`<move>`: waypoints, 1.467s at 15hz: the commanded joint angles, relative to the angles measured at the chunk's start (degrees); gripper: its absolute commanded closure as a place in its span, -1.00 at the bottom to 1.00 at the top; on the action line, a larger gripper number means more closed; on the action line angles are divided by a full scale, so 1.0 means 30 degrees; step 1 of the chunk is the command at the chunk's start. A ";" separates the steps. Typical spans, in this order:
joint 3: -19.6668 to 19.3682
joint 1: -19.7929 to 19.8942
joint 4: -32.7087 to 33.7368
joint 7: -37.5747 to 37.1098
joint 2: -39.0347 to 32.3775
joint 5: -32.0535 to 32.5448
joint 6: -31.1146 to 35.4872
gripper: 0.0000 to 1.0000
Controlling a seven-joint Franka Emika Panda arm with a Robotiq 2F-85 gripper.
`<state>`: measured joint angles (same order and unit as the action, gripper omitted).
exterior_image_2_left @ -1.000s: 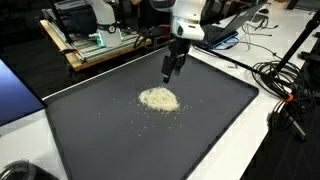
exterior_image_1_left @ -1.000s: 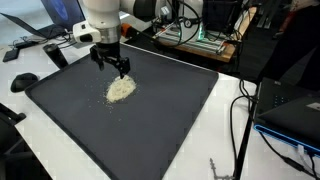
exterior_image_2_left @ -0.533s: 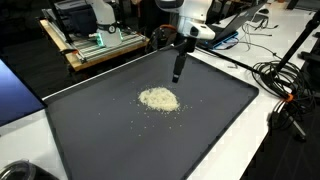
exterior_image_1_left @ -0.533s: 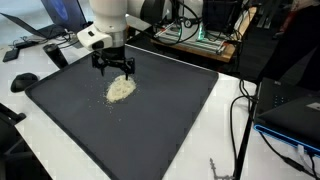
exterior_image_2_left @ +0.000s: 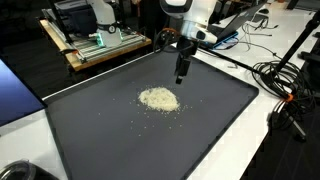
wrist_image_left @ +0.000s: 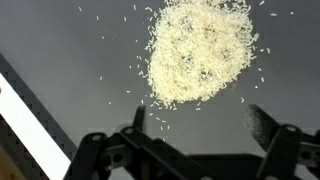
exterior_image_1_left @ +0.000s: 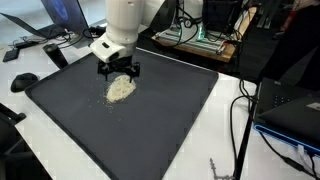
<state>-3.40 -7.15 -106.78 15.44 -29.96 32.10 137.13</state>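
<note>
A small heap of pale rice grains (exterior_image_1_left: 120, 89) lies on a large black mat (exterior_image_1_left: 160, 120); it also shows in an exterior view (exterior_image_2_left: 159, 99) and fills the top of the wrist view (wrist_image_left: 198, 50). My gripper (exterior_image_1_left: 119, 72) hangs just above the mat at the heap's far side, seen edge-on in an exterior view (exterior_image_2_left: 181, 76). In the wrist view its two fingers (wrist_image_left: 198, 122) stand wide apart with nothing between them. The gripper is open and empty. Loose grains are scattered around the heap.
The mat (exterior_image_2_left: 120, 130) lies on a white table. Laptops (exterior_image_1_left: 62, 14), a wooden rack with electronics (exterior_image_2_left: 95, 45), cables (exterior_image_2_left: 285, 85) and a black round object (exterior_image_1_left: 24, 81) stand around the mat's edges.
The gripper has turned about its vertical axis and shifted slightly along the heap's far side. The rice heap has not moved.
</note>
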 commanded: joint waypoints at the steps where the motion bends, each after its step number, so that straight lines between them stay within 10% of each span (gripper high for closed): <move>1: 0.0076 -0.0121 -0.0570 -0.0922 0.0283 0.0586 0.0008 -1.00; 22: -0.0550 -0.0130 -0.7737 -0.9747 0.5483 0.0525 0.4113 -1.00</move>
<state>-4.46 -8.43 -124.26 -12.12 -18.16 32.79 145.45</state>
